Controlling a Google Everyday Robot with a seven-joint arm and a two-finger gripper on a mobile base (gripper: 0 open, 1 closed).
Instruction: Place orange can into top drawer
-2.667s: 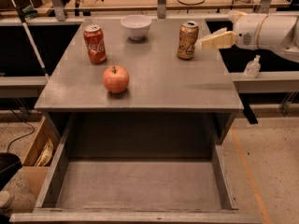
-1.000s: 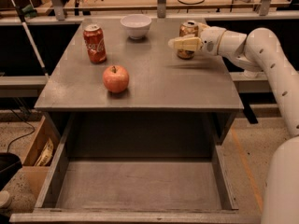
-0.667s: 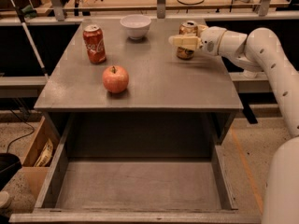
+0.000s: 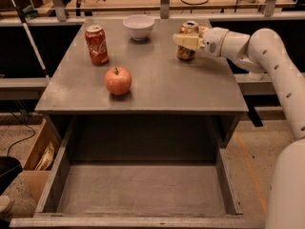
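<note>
The orange can (image 4: 187,54) stands upright on the grey cabinet top (image 4: 162,87), at its back right. My gripper (image 4: 185,36) comes in from the right at the can's upper half. One cream finger (image 4: 185,41) lies across the can's front and the other is behind it, and the jaws are closing around the can, which rests on the top. The top drawer (image 4: 143,190) is pulled out wide open below the cabinet's front edge. Its flat grey bottom is bare.
A red Coca-Cola can (image 4: 96,44) stands at the back left, a white bowl (image 4: 138,26) at the back middle, a red apple (image 4: 118,80) left of centre. My white arm (image 4: 281,80) runs down the right side. A cardboard box (image 4: 38,159) sits on the floor left.
Since 2.7 s ago the gripper has moved left from beside the can to around it. Over the last second the fingers have been closing on the can and it has shifted slightly left.
</note>
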